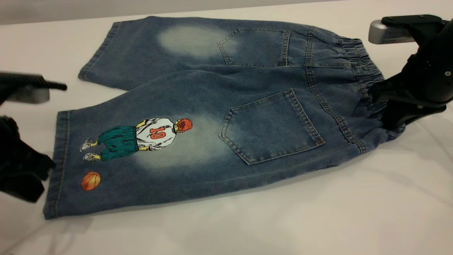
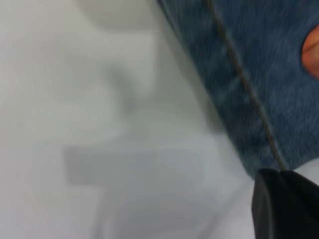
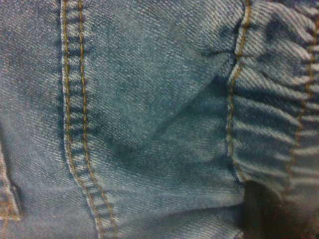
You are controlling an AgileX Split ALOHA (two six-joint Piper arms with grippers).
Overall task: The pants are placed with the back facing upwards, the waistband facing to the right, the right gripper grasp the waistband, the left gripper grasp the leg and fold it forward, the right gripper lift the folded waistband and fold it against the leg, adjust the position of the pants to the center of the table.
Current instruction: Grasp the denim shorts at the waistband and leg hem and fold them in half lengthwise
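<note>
the right gripper (image 1: 384, 106) sits at the waistband (image 1: 361, 58), grip unclear; the leg (image 1: 141, 156) stretches toward nine o'clock, where the left gripper (image 1: 28, 177) is moving, shut.

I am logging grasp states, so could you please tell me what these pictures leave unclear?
- Right gripper: its own body hides its tips at the waistband.
- Pants front: face down on the table.

Bare table (image 1: 318, 212) lying open along the near side of the pants (image 1: 212, 124); left gripper (image 1: 24, 177) crowding the printed leg's hem; right gripper (image 1: 393, 102) occupying the waistband (image 1: 357, 60) end.
</note>
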